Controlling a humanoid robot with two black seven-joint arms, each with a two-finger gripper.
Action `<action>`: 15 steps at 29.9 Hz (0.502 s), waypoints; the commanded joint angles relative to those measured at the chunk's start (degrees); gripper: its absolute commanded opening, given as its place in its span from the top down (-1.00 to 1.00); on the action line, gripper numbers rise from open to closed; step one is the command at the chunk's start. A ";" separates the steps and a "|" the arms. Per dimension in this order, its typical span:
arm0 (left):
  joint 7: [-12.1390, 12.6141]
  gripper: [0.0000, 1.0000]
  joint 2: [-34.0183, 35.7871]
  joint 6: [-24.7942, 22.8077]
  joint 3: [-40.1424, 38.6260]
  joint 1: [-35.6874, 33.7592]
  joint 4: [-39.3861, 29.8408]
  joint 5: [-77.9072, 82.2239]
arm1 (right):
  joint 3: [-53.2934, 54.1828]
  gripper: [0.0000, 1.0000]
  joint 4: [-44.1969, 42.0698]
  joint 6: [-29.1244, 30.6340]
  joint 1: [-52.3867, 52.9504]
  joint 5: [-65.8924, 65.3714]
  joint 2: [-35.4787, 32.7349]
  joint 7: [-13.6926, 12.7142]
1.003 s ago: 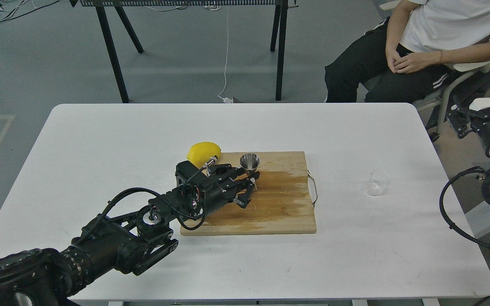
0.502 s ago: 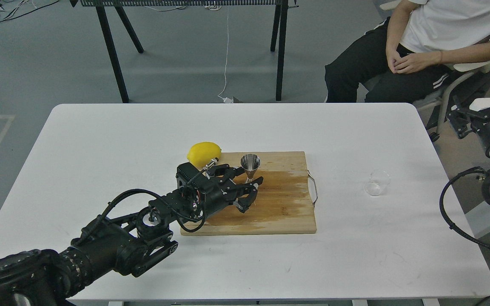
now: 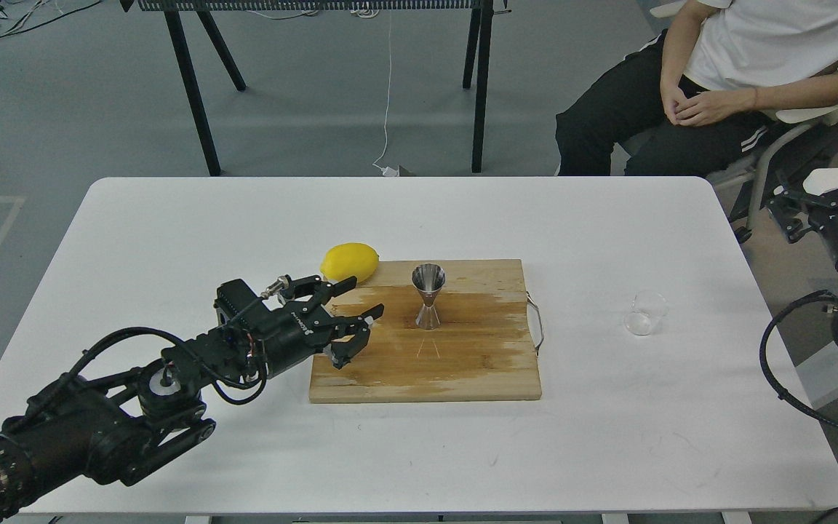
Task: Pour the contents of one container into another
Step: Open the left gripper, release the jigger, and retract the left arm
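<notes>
1. Left gripper (image 3: 356,327) over the left edge of the wooden cutting board (image 3: 463,364), fingers spread wide, nothing between them.
2. Steel jigger (image 3: 428,297) upright on the board's far middle, to the right of the left gripper and apart from it.
3. Clear glass beaker (image 3: 644,313) upright on the white table (image 3: 172,233), well right of the board (near the table's right edge).
4. Lemon (image 3: 349,262) on the board's far-left corner.
5. Right gripper (image 3: 823,196) at the far right, off the table, well apart from the beaker; can't tell how far open.
6. Seated person (image 3: 746,65) beyond the table's far-right corner.
</notes>
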 commanded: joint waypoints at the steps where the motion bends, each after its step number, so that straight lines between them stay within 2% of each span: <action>1: -0.15 -0.49 4.82 0.82 -1.93 0.43 -3.00 0.00 | -0.51 -1.00 -0.20 0.00 -0.15 -0.09 -2.01 -0.34; 4: -0.59 -0.64 5.26 0.29 -4.57 -0.27 -2.57 0.00 | -0.52 -1.00 -0.11 0.00 -0.42 -0.10 -2.54 -0.61; 6: -2.17 -0.69 5.52 -0.41 -5.54 -0.71 -2.57 -10.95 | -0.43 -1.00 -0.11 0.00 -0.42 -0.10 -2.54 -0.52; 7: -3.92 -0.69 5.79 -0.68 -5.54 -1.23 -2.57 -15.44 | -0.43 -1.00 -0.11 0.00 -0.51 -0.01 -2.54 -0.52; 9: -9.62 -0.69 6.84 -0.77 -5.37 -2.73 -2.74 -23.27 | -0.25 -1.00 -0.11 0.00 -1.21 0.08 -2.54 -0.35; 10: -11.28 -0.70 7.10 -0.68 -5.72 -2.82 -3.09 -25.66 | -0.17 -1.00 -0.11 0.00 -1.47 0.08 -2.54 -0.35; 15: -11.28 -0.79 7.11 -2.16 -10.54 -3.00 -3.18 -39.98 | 0.54 -1.00 0.33 0.00 -3.67 0.61 -2.54 -0.52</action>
